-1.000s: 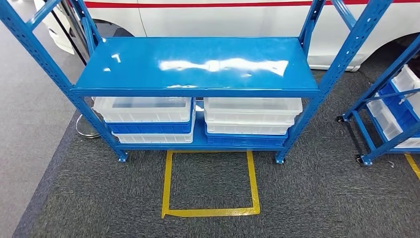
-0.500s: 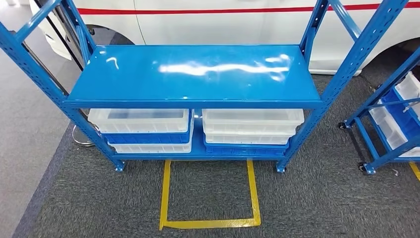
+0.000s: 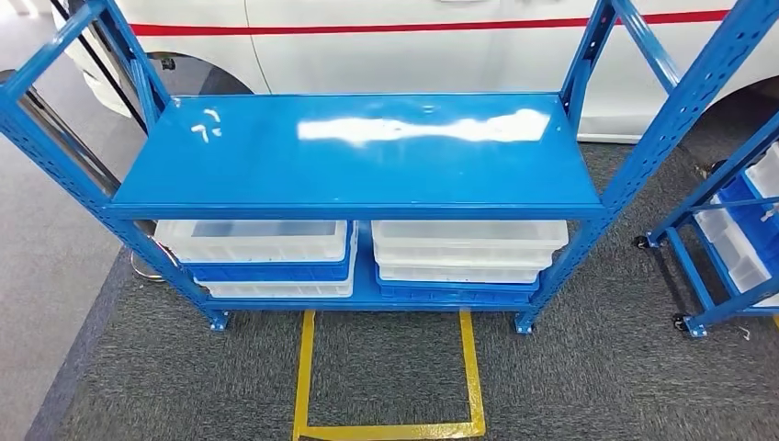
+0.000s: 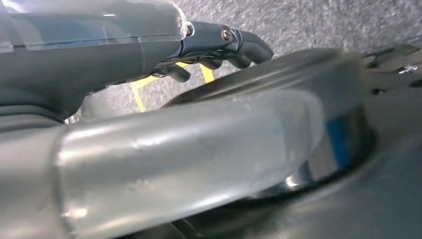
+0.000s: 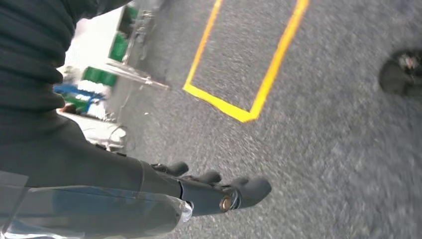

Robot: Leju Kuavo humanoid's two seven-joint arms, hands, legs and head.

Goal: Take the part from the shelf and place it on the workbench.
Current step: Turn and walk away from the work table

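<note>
A blue metal shelf (image 3: 358, 152) stands straight ahead, its glossy top board bare. On its lower level sit stacked translucent white and blue bins, one stack on the left (image 3: 253, 241) and one on the right (image 3: 467, 237); I cannot make out what is in them. My left hand (image 4: 219, 47) hangs beside my body with its dark fingers loosely bent and nothing in them. My right hand (image 5: 214, 191) hangs over the grey carpet, fingers apart and holding nothing.
A yellow tape square (image 3: 303, 377) marks the carpet just in front of the shelf. A second blue rack on wheels (image 3: 735, 230) with bins stands at the right. A white vehicle with a red stripe (image 3: 413, 46) is right behind the shelf.
The whole picture has shifted: the shelf sits lower and larger in the head view, so the camera has moved nearer. Nothing on the shelf has changed.
</note>
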